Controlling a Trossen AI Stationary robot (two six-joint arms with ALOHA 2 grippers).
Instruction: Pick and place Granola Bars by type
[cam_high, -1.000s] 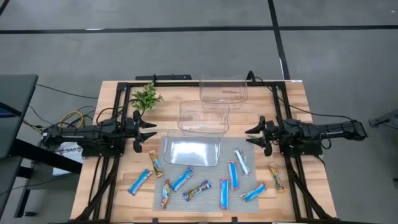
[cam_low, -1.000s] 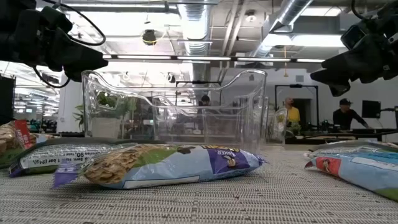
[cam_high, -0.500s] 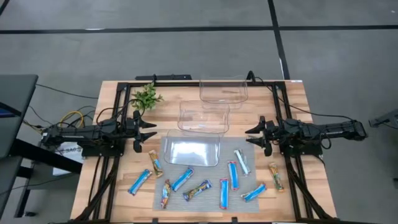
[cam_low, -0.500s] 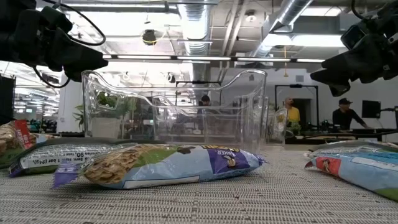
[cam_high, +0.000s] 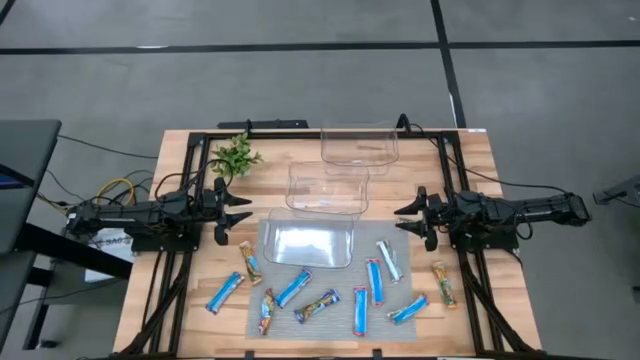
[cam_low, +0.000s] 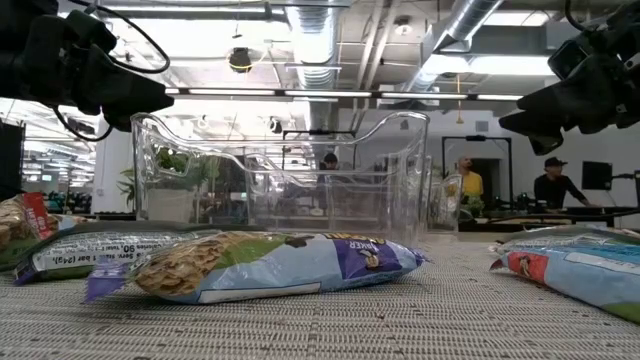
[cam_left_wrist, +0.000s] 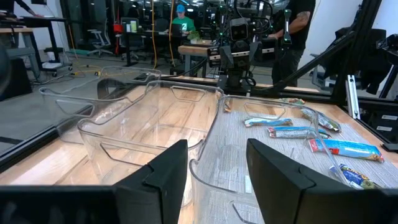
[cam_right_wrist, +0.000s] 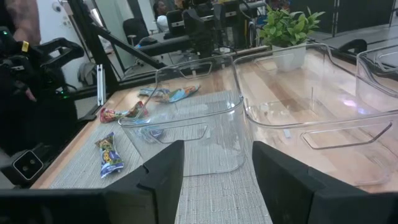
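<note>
Several granola bars lie flat along the near part of the table, most on a grey mat (cam_high: 330, 300): bright blue ones (cam_high: 224, 292), (cam_high: 408, 309), a pale silvery one (cam_high: 388, 260), an orange-brown one (cam_high: 444, 284) and a multicolour one (cam_high: 317, 306). My left gripper (cam_high: 243, 211) hovers open at the table's left side, above the wood, pointing level toward the right. My right gripper (cam_high: 404, 219) hovers open at the right side, facing it. Neither has anything between its fingers (cam_left_wrist: 168, 174), (cam_right_wrist: 163, 173).
Three clear plastic bins stand in a staggered row: one on the mat (cam_high: 306, 244), one at mid-table (cam_high: 328, 190), one at the far edge (cam_high: 359, 145). A small green plant (cam_high: 236, 155) sits far left. A black frame (cam_high: 200, 150) runs around the table. People show beyond the table.
</note>
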